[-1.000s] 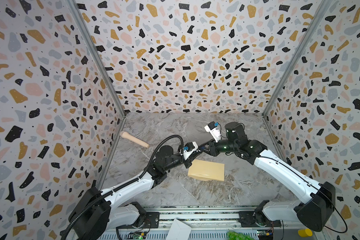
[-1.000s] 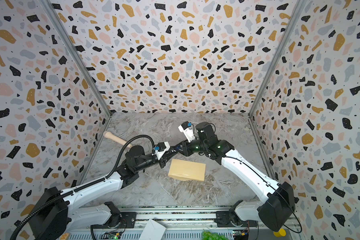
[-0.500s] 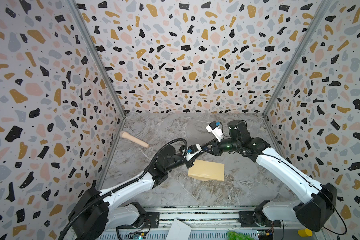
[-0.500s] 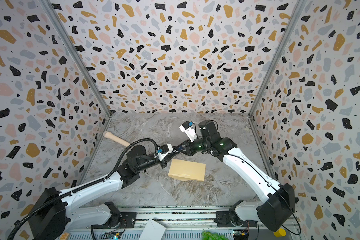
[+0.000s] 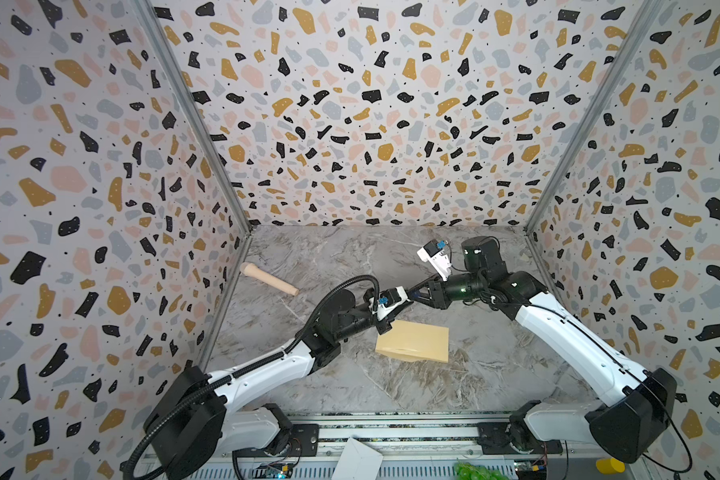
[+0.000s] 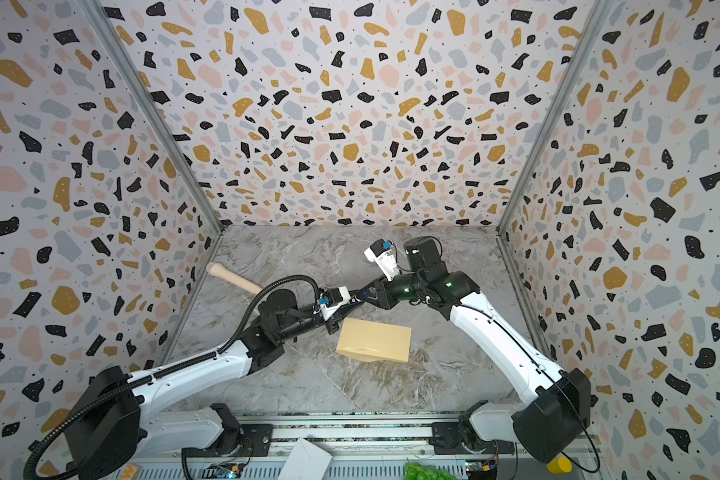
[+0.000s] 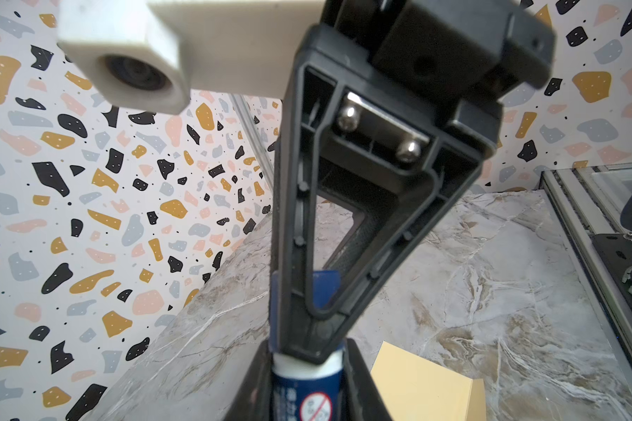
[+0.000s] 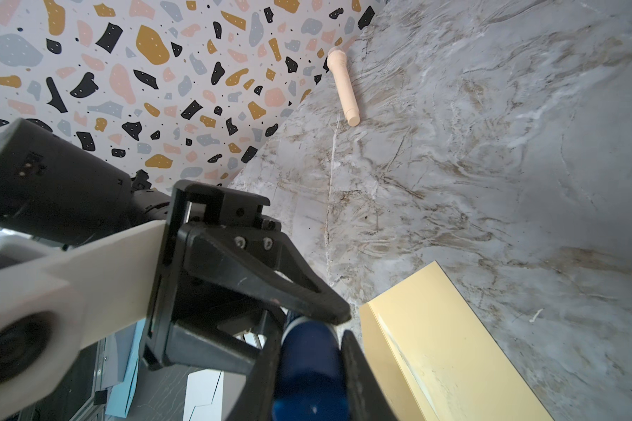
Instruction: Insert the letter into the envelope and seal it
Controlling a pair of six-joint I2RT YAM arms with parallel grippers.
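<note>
The tan envelope [image 5: 412, 340] [image 6: 374, 340] lies flat on the marble table, its corner also showing in the wrist views [image 7: 424, 386] [image 8: 453, 346]. The letter is hidden. Both grippers meet high above the table. My left gripper [image 5: 404, 298] [image 6: 352, 303] [image 7: 307, 379] is shut on a blue glue stick [image 7: 307, 397], and a white band shows at the stick's end. My right gripper [image 5: 414, 293] [image 6: 364, 296] [image 8: 311, 350] is shut on the other end of the same glue stick [image 8: 307, 382].
A pale wooden handle [image 5: 269, 279] [image 6: 233, 279] [image 8: 343, 89] lies by the left wall. Terrazzo walls close in three sides. On the front rail sit a white paper piece [image 5: 356, 459], something green [image 5: 474, 471] and a yellow item [image 5: 609, 465].
The right gripper has drawn back slightly to the right, and the left gripper has reached a little further the same way. The envelope has stayed put.
</note>
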